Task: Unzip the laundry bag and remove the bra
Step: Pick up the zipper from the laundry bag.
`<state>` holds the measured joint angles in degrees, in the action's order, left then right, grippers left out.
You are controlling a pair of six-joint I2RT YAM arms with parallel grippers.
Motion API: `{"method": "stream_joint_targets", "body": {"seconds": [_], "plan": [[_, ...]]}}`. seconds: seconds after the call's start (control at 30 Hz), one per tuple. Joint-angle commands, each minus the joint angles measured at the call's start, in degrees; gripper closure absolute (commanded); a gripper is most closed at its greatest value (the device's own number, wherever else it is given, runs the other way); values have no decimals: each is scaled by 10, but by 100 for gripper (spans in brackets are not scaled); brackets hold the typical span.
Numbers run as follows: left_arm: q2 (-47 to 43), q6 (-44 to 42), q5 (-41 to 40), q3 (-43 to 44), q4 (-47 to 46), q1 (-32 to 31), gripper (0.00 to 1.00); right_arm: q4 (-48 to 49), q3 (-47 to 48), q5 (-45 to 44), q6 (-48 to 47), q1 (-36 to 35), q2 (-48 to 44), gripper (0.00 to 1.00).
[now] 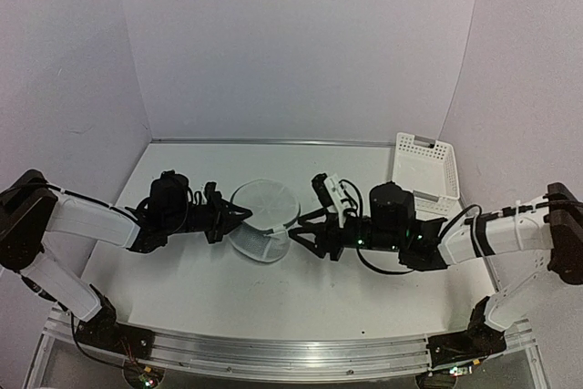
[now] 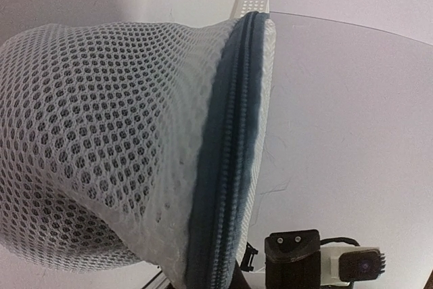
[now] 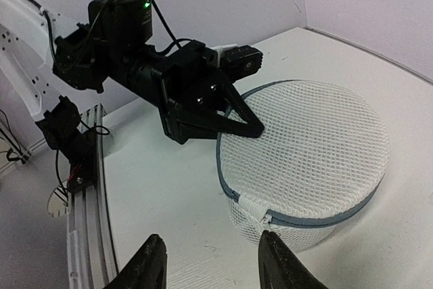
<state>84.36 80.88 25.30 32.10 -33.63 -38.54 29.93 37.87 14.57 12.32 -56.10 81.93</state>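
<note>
The laundry bag (image 1: pixel 265 214) is a white mesh cylinder with a grey-blue zipper round its lid, standing mid-table. My left gripper (image 1: pixel 239 216) is shut on the bag's left rim, and the right wrist view shows its black fingers (image 3: pixel 238 121) pinched there. In the left wrist view the mesh and zipper (image 2: pixel 230 153) fill the left and middle of the frame and hide my own jaws. My right gripper (image 3: pixel 213 265) stands open just right of the bag, with nothing between its fingers. One fingertip (image 3: pixel 274 252) sits just below the white zipper pull (image 3: pixel 265 216). The zipper looks closed. The bra is hidden.
A white slotted plastic basket (image 1: pixel 424 168) leans at the back right near the wall. Pale walls close the table at the back and sides. A metal rail (image 1: pixel 273 353) runs along the near edge between the arm bases.
</note>
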Motion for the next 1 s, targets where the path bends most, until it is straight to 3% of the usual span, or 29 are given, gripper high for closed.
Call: {"method": "stream_joint_targets", "body": {"seconds": [0.0, 0.33, 0.97], "plan": [[-9, 9, 1, 7, -44, 2, 100, 118, -18, -34, -87, -12, 39, 52], [-7, 10, 7, 5, -44, 2, 100, 253, -55, -135, -103, -26, 120, 52], [-10, 11, 10, 1, -44, 2, 100, 270, -18, -145, -112, -36, 174, 65]]}}
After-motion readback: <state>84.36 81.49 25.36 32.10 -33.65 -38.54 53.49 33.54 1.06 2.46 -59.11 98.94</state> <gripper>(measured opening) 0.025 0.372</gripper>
